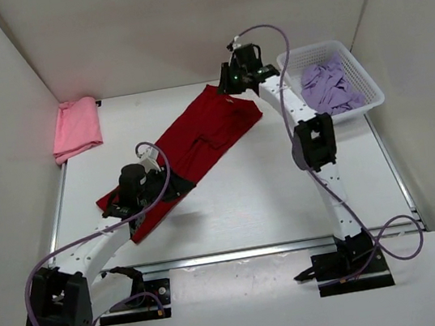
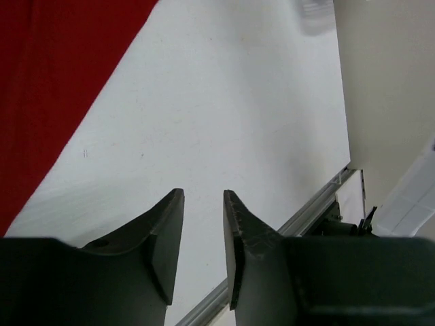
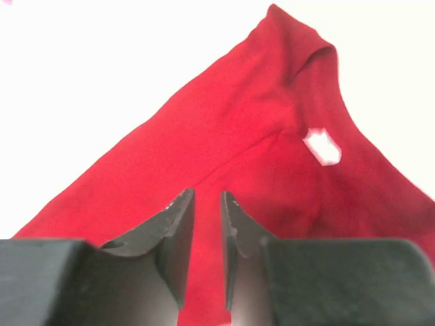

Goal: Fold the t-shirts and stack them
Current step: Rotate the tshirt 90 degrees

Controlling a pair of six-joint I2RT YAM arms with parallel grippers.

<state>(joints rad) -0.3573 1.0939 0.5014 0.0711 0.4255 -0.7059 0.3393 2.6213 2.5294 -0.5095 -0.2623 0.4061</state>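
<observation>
Soft dark red shirt [image 1: 205, 136], long flattened strip

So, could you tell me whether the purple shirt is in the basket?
In: the purple shirt lies crumpled inside the basket.

The left arm [image 1: 91, 246] reaches in from the overhead frame's lower left, its left gripper [image 2: 204, 193] slightly parted with nothing between the jaws. The right arm [image 1: 333, 195] stretches to the upper centre, its right gripper [image 3: 207, 193] parted by a narrow gap.
</observation>
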